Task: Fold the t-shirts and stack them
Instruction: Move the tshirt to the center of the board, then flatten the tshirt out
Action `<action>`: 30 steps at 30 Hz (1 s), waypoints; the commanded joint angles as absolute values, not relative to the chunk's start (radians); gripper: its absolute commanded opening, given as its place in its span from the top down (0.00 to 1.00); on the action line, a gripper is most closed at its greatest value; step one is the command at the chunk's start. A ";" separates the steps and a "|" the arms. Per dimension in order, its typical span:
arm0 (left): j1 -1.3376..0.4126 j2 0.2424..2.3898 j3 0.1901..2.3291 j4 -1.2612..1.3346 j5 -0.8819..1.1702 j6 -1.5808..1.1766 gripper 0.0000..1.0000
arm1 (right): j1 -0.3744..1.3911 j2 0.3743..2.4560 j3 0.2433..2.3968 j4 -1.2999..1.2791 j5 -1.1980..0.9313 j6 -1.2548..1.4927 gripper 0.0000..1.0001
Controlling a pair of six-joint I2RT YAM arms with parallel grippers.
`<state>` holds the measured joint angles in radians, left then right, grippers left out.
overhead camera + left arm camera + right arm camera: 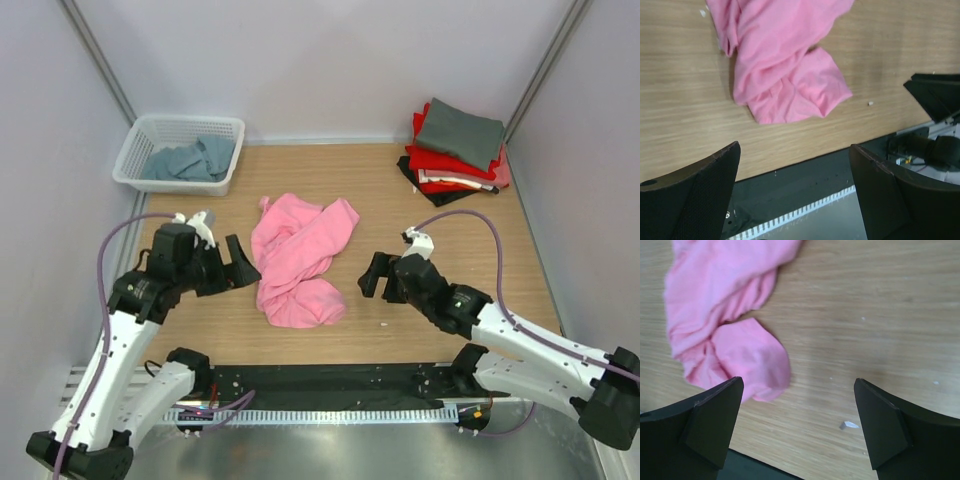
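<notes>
Enclosure with pale walls; wood-grain table [400, 190] with a black strip along its near edge. Item 1: pink t-shirt [295, 262], crumpled in a heap at the middle of the table, between the two arms and touching neither. Its long axis runs near to far, the far end leaning right. A rounded lobe of cloth lies at the near end and a broader spread at the far end; collar and hem cannot be told apart in the bunching. Item 2: folded stack [455, 150] at the far right corner, a grey shirt on top, red beneath, black at the bottom. Item 3: white lattice basket [190, 121] at the far left, with a grey-blue shirt [190, 160] lying loose inside. Left jaws: wide apart, empty, just left of the pink heap. Right jaws: wide apart, empty, a little to its right. Step in hand, as judged: the pink shirt awaits spreading before any fold. The next move likely calls for each arm to pinch an outer edge and draw the cloth flat.
</notes>
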<state>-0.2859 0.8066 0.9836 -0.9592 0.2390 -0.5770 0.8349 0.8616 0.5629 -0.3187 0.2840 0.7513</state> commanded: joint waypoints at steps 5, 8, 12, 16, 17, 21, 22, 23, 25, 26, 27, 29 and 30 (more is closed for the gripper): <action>-0.601 0.811 0.821 -0.807 0.134 -0.782 0.10 | 0.839 0.858 0.584 -0.466 0.469 0.934 0.00; -0.777 0.892 0.839 -0.747 0.007 -0.813 0.11 | 0.838 0.835 0.594 -0.509 0.506 0.962 0.00; -0.981 1.171 0.983 -0.723 -0.190 -0.824 0.09 | 0.838 0.783 0.603 -0.561 0.529 0.969 0.00; -1.067 1.399 1.093 -0.687 -0.224 -0.790 0.09 | 0.838 0.733 0.603 -0.629 0.555 0.980 0.00; -1.078 1.443 1.117 -0.683 -0.242 -0.772 0.10 | 0.839 0.721 0.601 -0.640 0.558 0.980 0.00; -1.117 1.613 1.225 -0.672 -0.267 -0.680 0.18 | 0.838 0.658 0.586 -0.689 0.572 0.983 0.00; -1.129 1.681 1.264 -0.673 -0.267 -0.640 0.20 | 0.838 0.650 0.583 -0.695 0.574 0.983 0.00; -1.135 1.709 1.285 -0.675 -0.270 -0.628 0.22 | 0.839 0.635 0.581 -0.701 0.580 0.980 0.00; -1.147 1.765 1.313 -0.689 -0.282 -0.609 0.23 | 0.838 0.630 0.581 -0.716 0.583 0.979 0.00; -1.150 1.813 1.334 -0.699 -0.290 -0.601 0.23 | 0.838 0.627 0.581 -0.719 0.584 0.979 0.00; -1.154 1.831 1.344 -0.704 -0.296 -0.601 0.23 | 0.838 0.626 0.581 -0.724 0.586 0.977 0.00; -1.154 1.877 1.353 -0.712 -0.308 -0.601 0.30 | 0.839 0.627 0.581 -0.726 0.586 0.973 0.00; -1.154 1.888 1.354 -0.719 -0.316 -0.604 0.33 | 0.838 0.626 0.578 -0.727 0.586 0.971 0.00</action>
<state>-1.1488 1.8656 1.3228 -0.6994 -0.2584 -0.6353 0.8360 0.6327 0.5632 -0.7151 0.5392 0.9676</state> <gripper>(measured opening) 0.683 0.996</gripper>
